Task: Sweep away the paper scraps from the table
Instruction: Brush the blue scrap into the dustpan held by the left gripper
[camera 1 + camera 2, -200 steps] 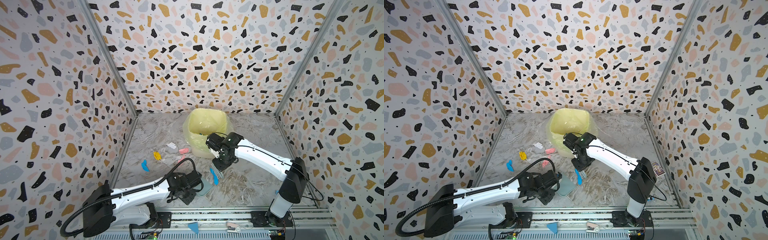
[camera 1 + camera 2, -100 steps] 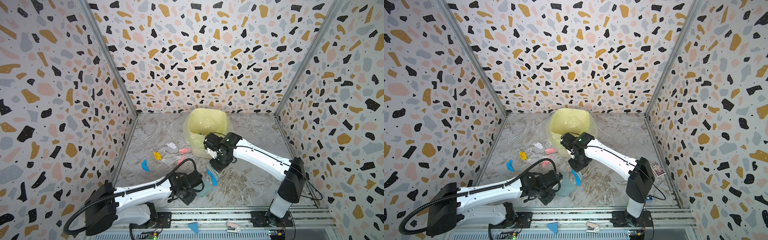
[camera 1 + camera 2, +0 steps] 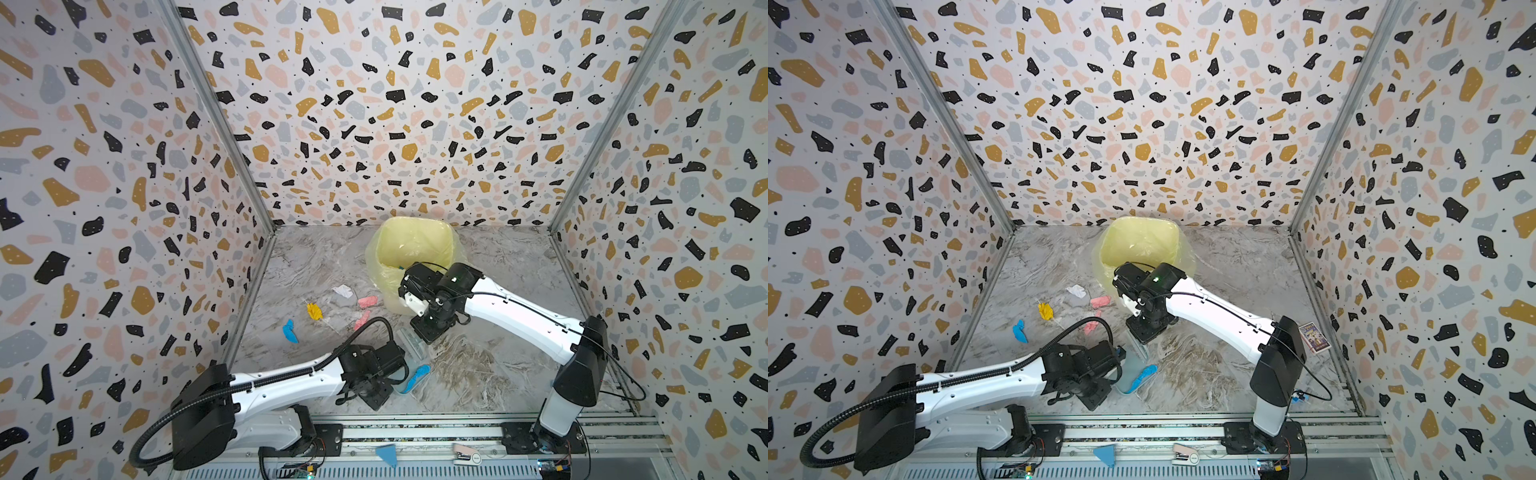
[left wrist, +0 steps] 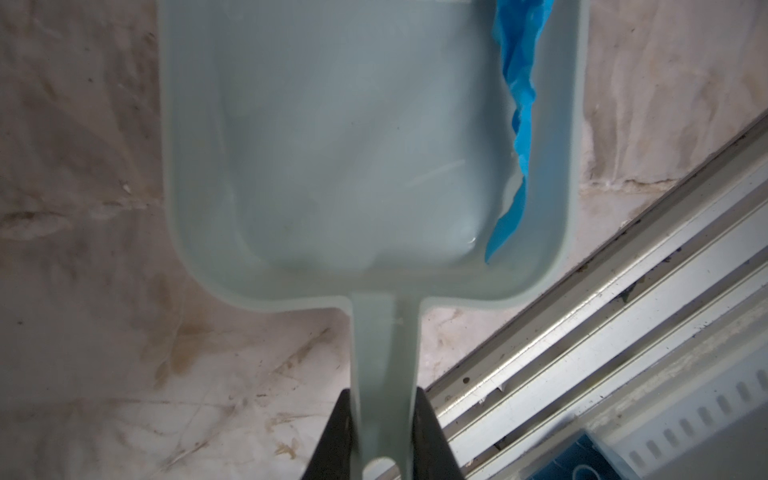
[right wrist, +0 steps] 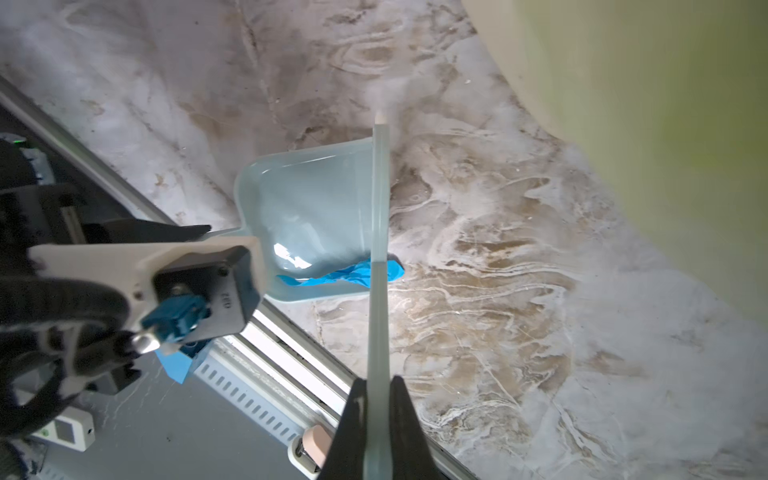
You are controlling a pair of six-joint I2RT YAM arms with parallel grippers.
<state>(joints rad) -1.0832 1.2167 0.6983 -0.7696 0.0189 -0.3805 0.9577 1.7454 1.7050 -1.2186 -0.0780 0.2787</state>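
Left wrist view: left claw (image 4: 384, 436) clamped on the handle of a pale grey-green dustpan (image 4: 332, 137); one blue scrap (image 4: 517, 108) lies along a side wall inside the pan.
Right wrist view: right claw (image 5: 376, 419) closed on the thin handle of a pale brush (image 5: 380, 232); its far end stands at the pan's open mouth, just beside the blue scrap.
Desk: marble-patterned desk (image 3: 478, 374); the pan rests on it near the front rail.
Loose scraps: a blue scrap (image 3: 289, 331), a yellow scrap (image 3: 314, 311), a white scrap (image 3: 343, 291) and pink scraps (image 3: 367, 301) lie apart on the desk, left of the pan and well short of it.
Bin: yellow-lined bin (image 3: 411, 249) at the back, behind the right arm.
Step in hand: judging by the layout, brushing the first blue scrap fully into the pan.
Next move: likely bring brush and pan over to the scattered pieces, the pan's lip flat on the desk, then sweep toward it.
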